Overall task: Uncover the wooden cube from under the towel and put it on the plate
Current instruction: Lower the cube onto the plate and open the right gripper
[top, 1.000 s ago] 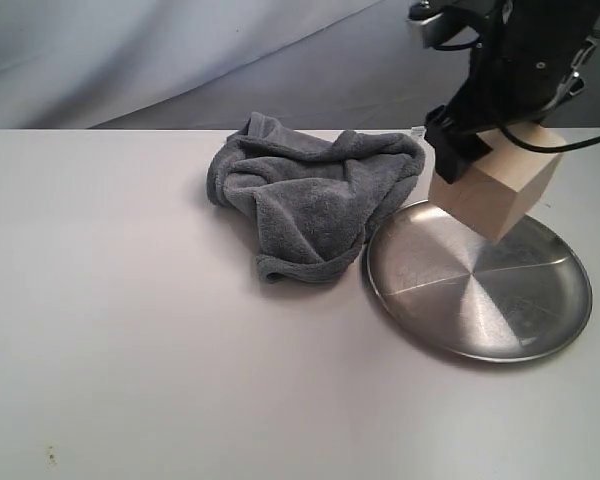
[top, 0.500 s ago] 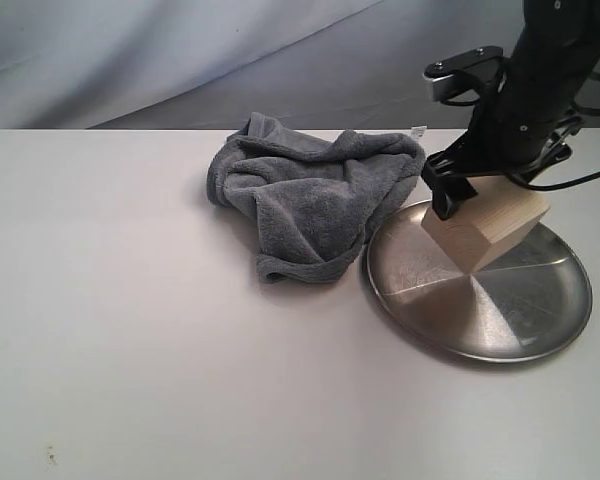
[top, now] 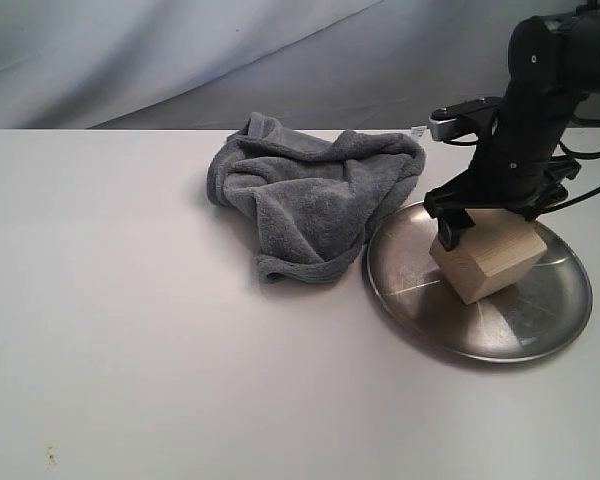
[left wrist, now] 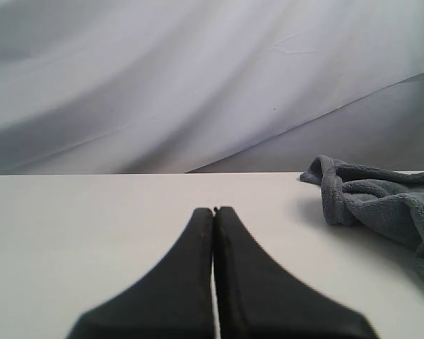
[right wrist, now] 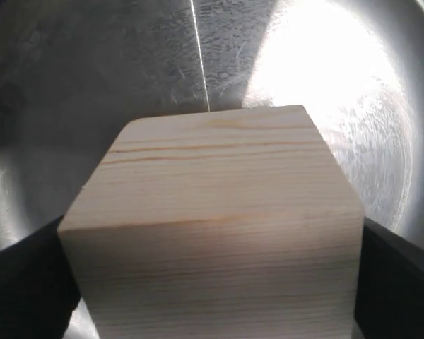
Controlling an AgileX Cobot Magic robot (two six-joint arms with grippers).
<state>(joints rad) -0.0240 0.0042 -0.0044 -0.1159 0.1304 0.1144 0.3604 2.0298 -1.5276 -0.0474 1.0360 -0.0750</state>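
The wooden cube [top: 487, 262] is just above the steel plate [top: 540, 320], and my right gripper [top: 488, 222] is shut on it from above. Seen from the right wrist, the cube [right wrist: 212, 233] fills the view between two black fingers [right wrist: 392, 282], with the plate's shiny floor [right wrist: 325, 92] beyond it. The blue-grey towel [top: 310, 195] lies crumpled just left of the plate, its white label at the back right corner. My left gripper [left wrist: 213, 212] is shut on nothing, high over bare table, with the towel [left wrist: 381, 201] off to one side; the exterior view does not show it.
A pale draped backdrop [top: 180, 50] hangs behind the white table [top: 130, 350]. The towel's edge touches or nearly touches the plate's left rim.
My right gripper has come down and slightly forward with the cube, from above the plate's back rim to just above the plate's surface. The towel and left gripper have not moved.
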